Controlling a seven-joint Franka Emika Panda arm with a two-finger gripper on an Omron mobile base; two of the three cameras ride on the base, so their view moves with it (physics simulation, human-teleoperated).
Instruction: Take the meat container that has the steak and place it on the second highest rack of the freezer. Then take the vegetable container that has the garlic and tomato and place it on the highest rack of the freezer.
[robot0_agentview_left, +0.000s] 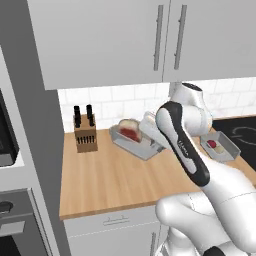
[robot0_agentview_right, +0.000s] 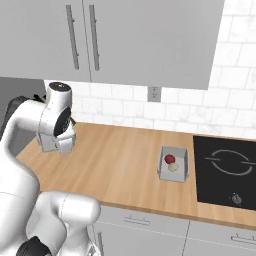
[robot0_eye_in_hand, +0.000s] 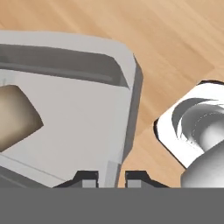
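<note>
End effector (robot0_eye_in_hand: 111, 178) clamped on the meat container's (robot0_eye_in_hand: 74, 118) wall, steak (robot0_eye_in_hand: 15, 116) inside.

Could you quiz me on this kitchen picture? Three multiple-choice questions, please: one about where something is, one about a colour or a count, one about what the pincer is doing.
1. Where does the knife block stand?
A. on the stove
B. on the wooden counter, left of the meat container
C. inside a cupboard

2. How many items lie in the vegetable container?
A. two, one red and one pale
B. four
C. none

3. What is the pincer doing?
A. hanging open above the stove
B. holding a knife
C. shut on the meat container's rim

Answers: 1 B, the left base view shows it there. 2 A, the right base view shows both. 3 C, the hand view shows the rim between its tips.
</note>
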